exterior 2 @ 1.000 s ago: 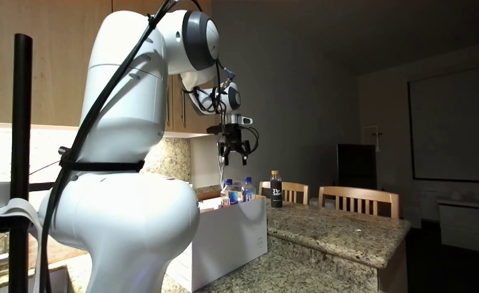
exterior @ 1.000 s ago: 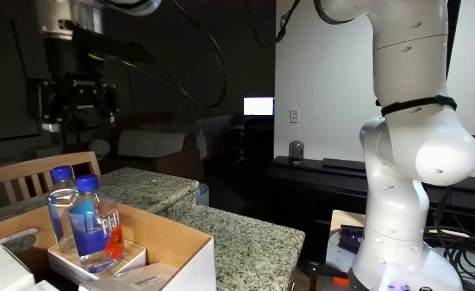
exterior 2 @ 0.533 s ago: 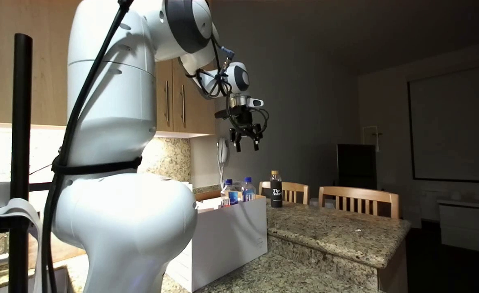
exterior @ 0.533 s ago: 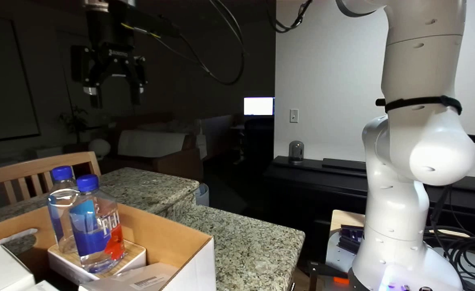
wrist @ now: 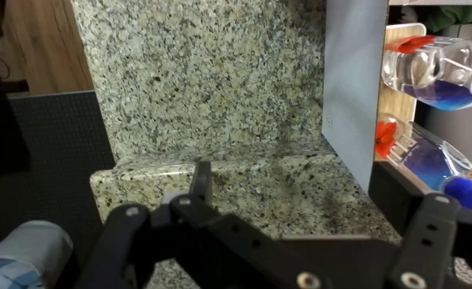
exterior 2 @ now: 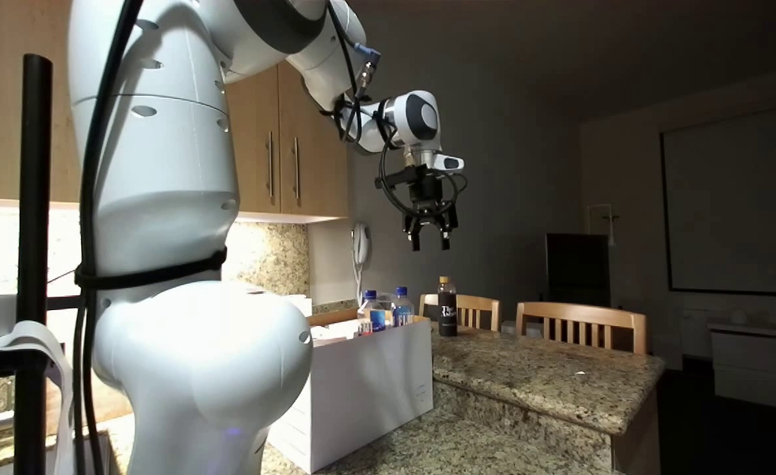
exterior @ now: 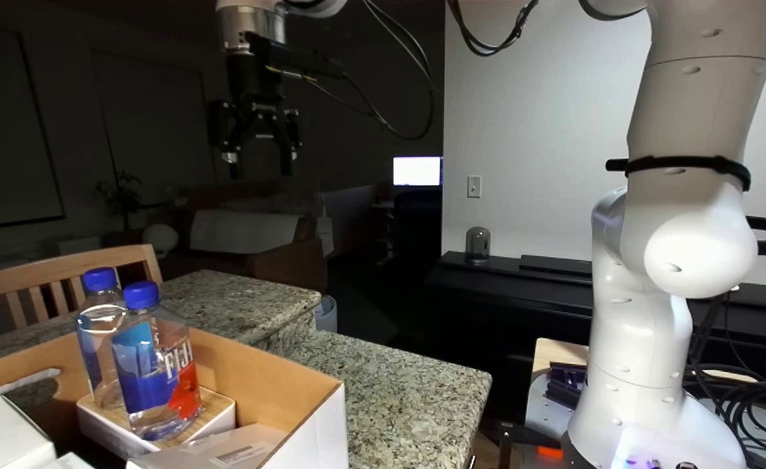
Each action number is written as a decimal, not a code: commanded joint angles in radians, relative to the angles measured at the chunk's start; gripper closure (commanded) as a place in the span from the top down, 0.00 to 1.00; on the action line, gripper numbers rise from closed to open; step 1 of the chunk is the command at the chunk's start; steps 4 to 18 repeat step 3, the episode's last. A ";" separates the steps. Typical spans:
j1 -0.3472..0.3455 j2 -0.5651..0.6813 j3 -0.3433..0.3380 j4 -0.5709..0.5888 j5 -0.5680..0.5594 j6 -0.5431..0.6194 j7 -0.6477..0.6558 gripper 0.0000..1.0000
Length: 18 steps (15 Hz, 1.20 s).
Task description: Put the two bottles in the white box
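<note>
A speckled stone table [exterior: 415,397], built on two levels, runs through a dim room. A white robot arm [exterior: 682,124] stands beside it, bent high over the surface. Slatted wooden chairs [exterior 2: 579,313] stand beyond the table's raised level. On the lower level sits a large white box [exterior 2: 371,392], open at the top, its inner walls tan. A white carton [exterior: 5,433], partly cut off at the edge of the view, lies inside it, near a white block [exterior: 210,407] with a wooden top. Outside the box, a yellow-capped dark bottle [exterior 2: 448,318] with white lettering stands on the raised level. In an exterior view, the front water bottle [exterior: 156,374], clear with a blue-and-red label reading FIJI, partly hides the clear rear water bottle [exterior: 95,345]. Both stand upright inside the white box, on the block, with a narrow gap between them. The robot's fingers [exterior 2: 445,243], spread apart, hang in the air, higher than both water bottles and well away from them. Blue caps [exterior: 141,295] top the pair, standing above the box's rim in both exterior views.
</note>
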 commanded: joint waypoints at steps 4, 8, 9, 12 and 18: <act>-0.042 -0.017 -0.006 -0.049 0.025 -0.002 -0.003 1.00; -0.042 -0.017 -0.006 -0.049 0.025 -0.002 -0.003 1.00; -0.042 -0.017 -0.006 -0.049 0.025 -0.002 -0.003 1.00; -0.042 -0.017 -0.006 -0.049 0.025 -0.002 -0.003 1.00; -0.042 -0.017 -0.006 -0.049 0.025 -0.002 -0.003 1.00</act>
